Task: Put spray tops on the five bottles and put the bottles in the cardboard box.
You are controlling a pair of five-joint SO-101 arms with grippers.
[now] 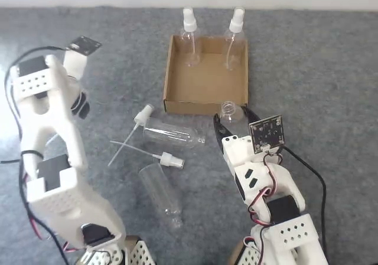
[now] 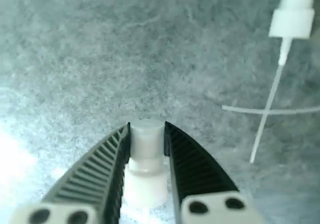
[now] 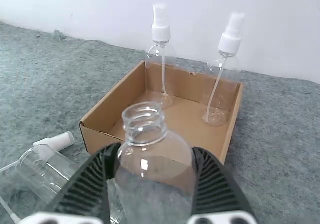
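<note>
My right gripper (image 3: 152,156) (image 1: 231,117) is shut on an upright clear bottle (image 3: 145,121) (image 1: 228,108) with an open neck, just in front of the cardboard box (image 1: 204,88) (image 3: 100,119). Two bottles with spray tops (image 1: 190,38) (image 1: 235,36) stand at the back of the box. My left gripper (image 2: 146,126) (image 1: 81,105) is shut on a white spray top (image 2: 146,156) above the table's left side. Two loose spray tops (image 1: 143,115) (image 1: 172,159) lie on the mat with their thin tubes crossing, next to two capless bottles (image 1: 174,135) (image 1: 159,189) lying on their sides.
Grey felt (image 1: 319,70) covers the table. A white wall runs along the far edge. Open mat lies to the right of the box and at the far left. The right arm's cable (image 1: 316,173) loops beside its base.
</note>
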